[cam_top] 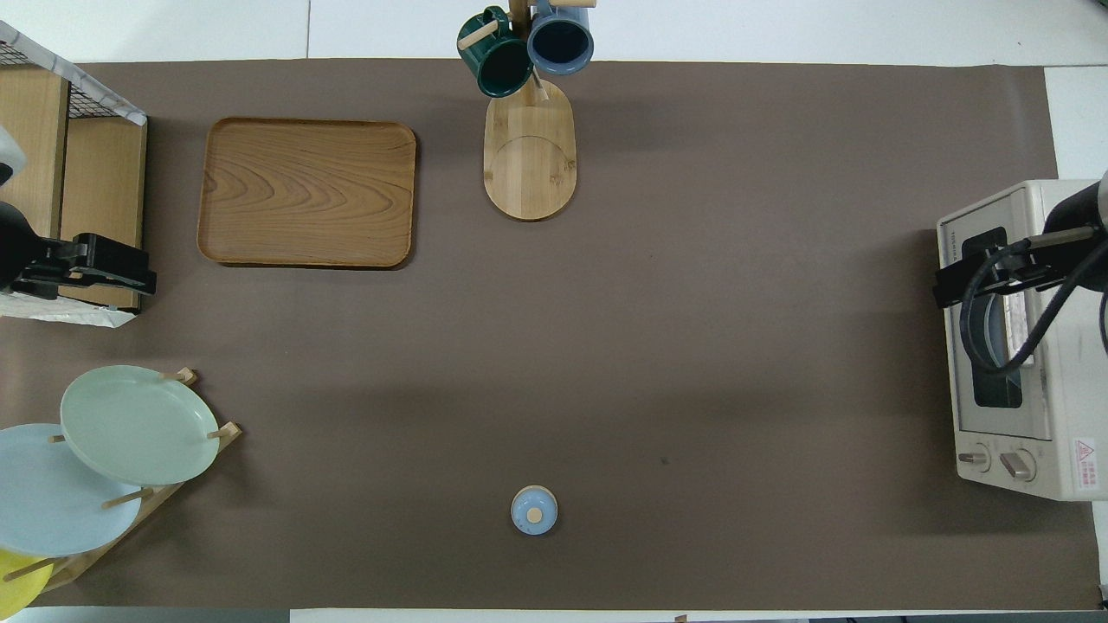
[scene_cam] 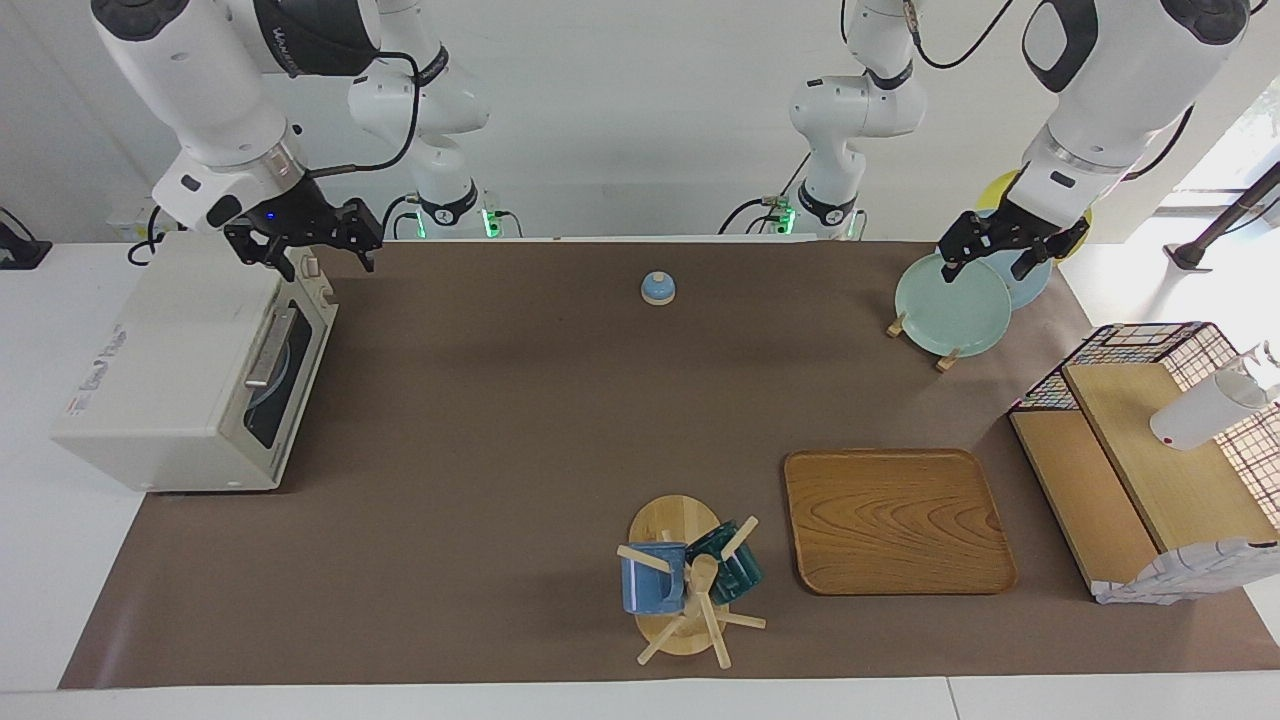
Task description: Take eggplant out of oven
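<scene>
The cream-white oven (scene_cam: 170,380) stands at the right arm's end of the table, its dark glass door (scene_cam: 285,365) closed with the metal bar handle across it. Through the glass (cam_top: 995,346) only a bluish round shape shows; the eggplant is hidden. My right gripper (scene_cam: 325,258) hangs open over the oven's top edge nearest the robots, holding nothing; from overhead it covers the oven's front (cam_top: 956,285). My left gripper (scene_cam: 987,268) waits open and empty near the wooden shelf's edge.
A small blue bell (scene_cam: 657,288) sits mid-table near the robots. Plates stand in a wooden rack (scene_cam: 952,305). A wooden tray (scene_cam: 897,520) and a mug tree (scene_cam: 690,585) lie farther out. A wooden shelf with a wire basket (scene_cam: 1150,470) fills the left arm's end.
</scene>
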`<action>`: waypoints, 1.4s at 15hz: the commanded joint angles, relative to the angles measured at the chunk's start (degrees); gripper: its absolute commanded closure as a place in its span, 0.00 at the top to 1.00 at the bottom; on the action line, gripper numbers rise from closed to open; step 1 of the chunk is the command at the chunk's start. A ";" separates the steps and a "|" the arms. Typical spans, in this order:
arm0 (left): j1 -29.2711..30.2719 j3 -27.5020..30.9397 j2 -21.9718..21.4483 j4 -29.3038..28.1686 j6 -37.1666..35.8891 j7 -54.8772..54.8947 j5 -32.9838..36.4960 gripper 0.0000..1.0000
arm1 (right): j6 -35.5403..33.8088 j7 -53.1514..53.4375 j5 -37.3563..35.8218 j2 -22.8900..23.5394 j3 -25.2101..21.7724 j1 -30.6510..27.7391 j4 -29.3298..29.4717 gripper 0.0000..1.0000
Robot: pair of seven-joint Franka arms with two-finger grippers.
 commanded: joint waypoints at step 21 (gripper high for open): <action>0.48 -0.27 -1.79 -2.15 1.14 0.34 -0.45 1.00 | 2.31 0.30 -0.10 -1.02 -0.48 -1.68 -2.22 0.00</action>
